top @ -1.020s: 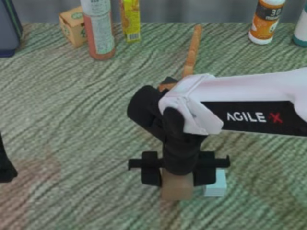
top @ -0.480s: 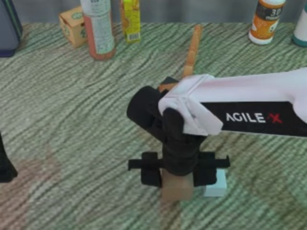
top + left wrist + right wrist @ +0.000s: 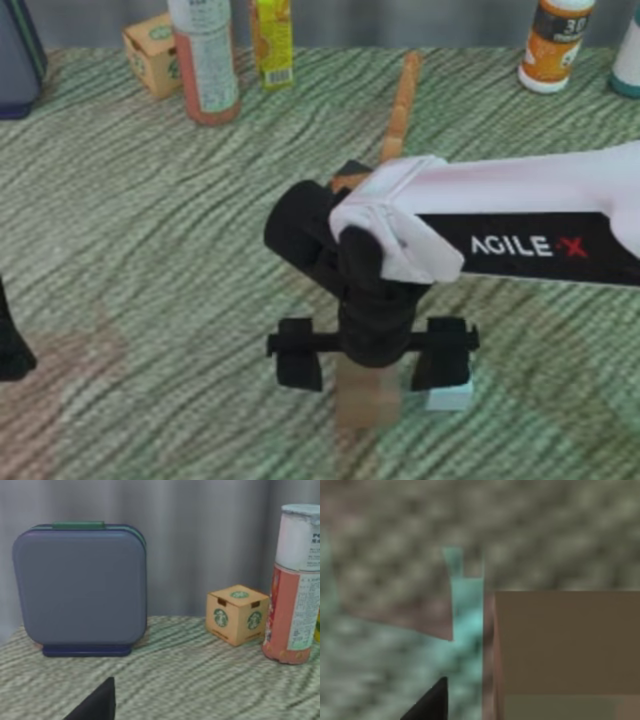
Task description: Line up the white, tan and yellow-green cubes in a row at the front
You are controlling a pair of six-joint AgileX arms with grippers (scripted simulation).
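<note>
The tan cube [image 3: 368,402] sits on the cloth near the front edge, and in the right wrist view the tan cube [image 3: 565,650] is close up. My right gripper [image 3: 370,372] hangs straight over it, open, with a black finger standing clear on each side. The small white cube [image 3: 452,398] lies just right of the tan one, partly under one finger. The yellow-green cube is out of view. My left gripper [image 3: 10,350] is parked at the table's left edge.
Along the back stand a tan box with green print [image 3: 150,50], a tall can [image 3: 205,60], a yellow bottle [image 3: 272,40], an orange-and-white bottle [image 3: 555,40] and a blue-purple case [image 3: 80,587]. A wooden stick [image 3: 400,100] lies behind the right arm.
The right gripper's fingers have spread apart and let go of the tan cube, which stays on the cloth. The left arm has not moved.
</note>
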